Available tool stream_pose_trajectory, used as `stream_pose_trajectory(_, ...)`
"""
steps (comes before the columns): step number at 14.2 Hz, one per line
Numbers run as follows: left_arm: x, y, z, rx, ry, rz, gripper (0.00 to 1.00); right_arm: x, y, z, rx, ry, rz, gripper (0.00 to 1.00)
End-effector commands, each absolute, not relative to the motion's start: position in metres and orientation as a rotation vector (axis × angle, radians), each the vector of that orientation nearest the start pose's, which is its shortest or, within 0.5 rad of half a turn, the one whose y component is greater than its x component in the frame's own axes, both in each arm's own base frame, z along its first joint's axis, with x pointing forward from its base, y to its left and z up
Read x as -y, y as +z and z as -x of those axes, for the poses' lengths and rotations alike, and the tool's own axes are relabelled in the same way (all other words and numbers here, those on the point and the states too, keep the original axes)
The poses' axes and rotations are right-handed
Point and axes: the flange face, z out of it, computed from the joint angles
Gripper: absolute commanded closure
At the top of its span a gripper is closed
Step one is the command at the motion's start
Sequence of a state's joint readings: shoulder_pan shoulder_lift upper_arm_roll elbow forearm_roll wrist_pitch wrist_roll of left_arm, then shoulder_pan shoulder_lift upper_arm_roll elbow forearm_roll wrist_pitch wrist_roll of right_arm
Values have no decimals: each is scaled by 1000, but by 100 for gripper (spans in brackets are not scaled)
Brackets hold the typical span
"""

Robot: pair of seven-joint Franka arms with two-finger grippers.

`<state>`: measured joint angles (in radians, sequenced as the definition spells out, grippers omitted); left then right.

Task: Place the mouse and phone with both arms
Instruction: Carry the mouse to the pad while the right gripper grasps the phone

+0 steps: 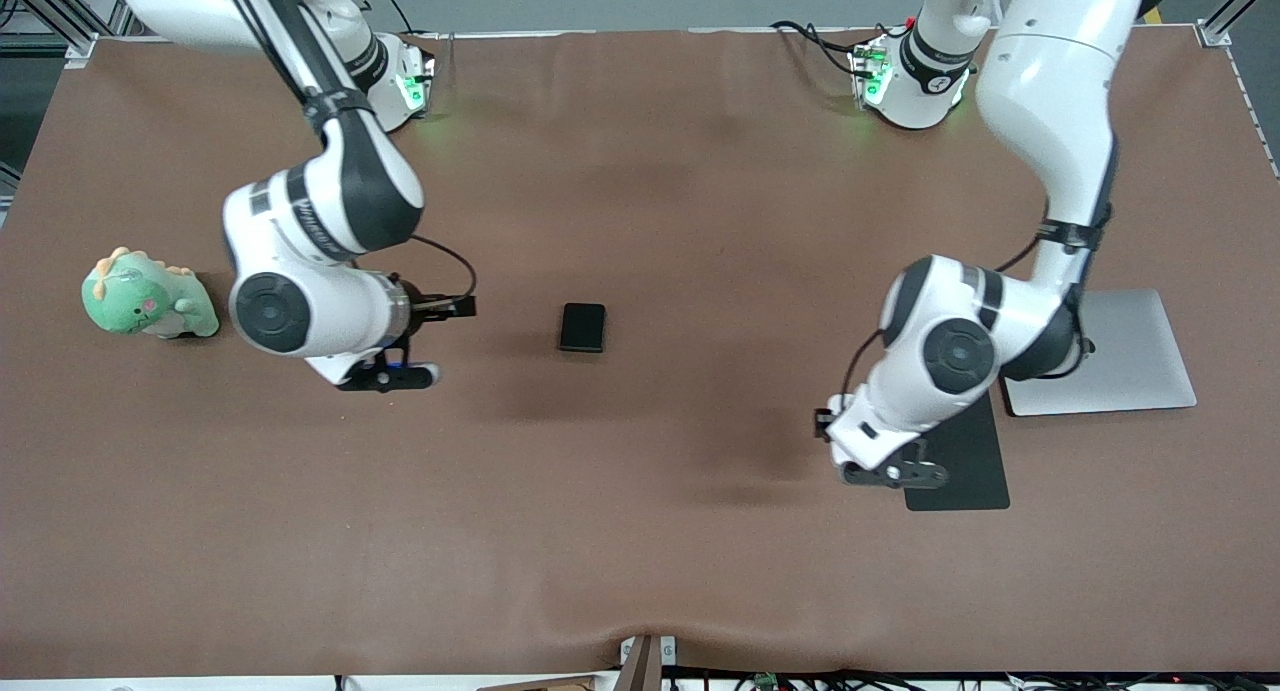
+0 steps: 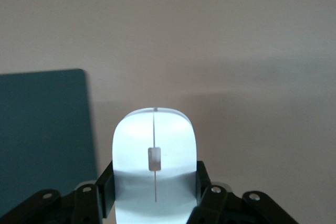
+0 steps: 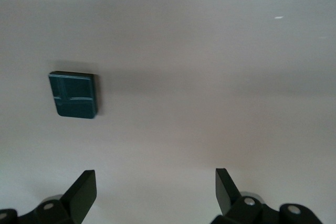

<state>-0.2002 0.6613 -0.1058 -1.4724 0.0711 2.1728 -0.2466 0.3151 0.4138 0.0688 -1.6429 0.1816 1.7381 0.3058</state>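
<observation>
Brown matting covers the table (image 1: 640, 531). Nearest the front camera, the left gripper (image 1: 885, 471) hangs over the edge of the black mouse pad (image 1: 965, 471), toward the left arm's end; its fingers (image 2: 107, 184) are closed on the sides of the white mouse (image 2: 155, 161), which is held clear of the surface. Farther back, the right gripper (image 1: 390, 371) hovers over bare matting, its fingers (image 3: 84, 190) spread wide with nothing between them. The black phone (image 1: 582, 327) lies flat near mid-table. A green plush toy (image 1: 148, 298) sits toward the right arm's end, a grey slab (image 1: 1120, 356) beside the pad.
</observation>
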Motion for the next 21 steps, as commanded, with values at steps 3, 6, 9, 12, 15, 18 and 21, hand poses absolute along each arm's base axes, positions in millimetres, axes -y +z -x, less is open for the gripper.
stream_pose_trajectory(3, 110, 280, -707, -185, -27, 3127, 100, -304, 305, -546, -81, 429, 3017, 0)
stream_pose_trajectory(6, 98, 263, -702, -204, 11, 3101, 100, -338, 274, -534, -99, 401, 3031, 0)
stream_pose_trajectory(9, 97, 253, -703, -185, -5, 3106, 100, -363, 238, -527, -147, 344, 3033, 0)
stream_pose_trajectory(12, 98, 238, -703, -183, -64, 3116, 100, -377, 213, -522, -171, 307, 3031, 0)
stream_pose_trajectory(15, 85, 218, -703, -152, -80, 3123, 100, -378, 203, -524, -188, 272, 3022, 0)
stream_pose_trajectory(18, 52, 203, -707, -109, -93, 3119, 100, -387, 193, -520, -206, 264, 3022, 0)
stream_pose_trajectory(21, 44, 192, -707, -121, -80, 3120, 100, -389, 187, -522, -251, 232, 3010, 0)
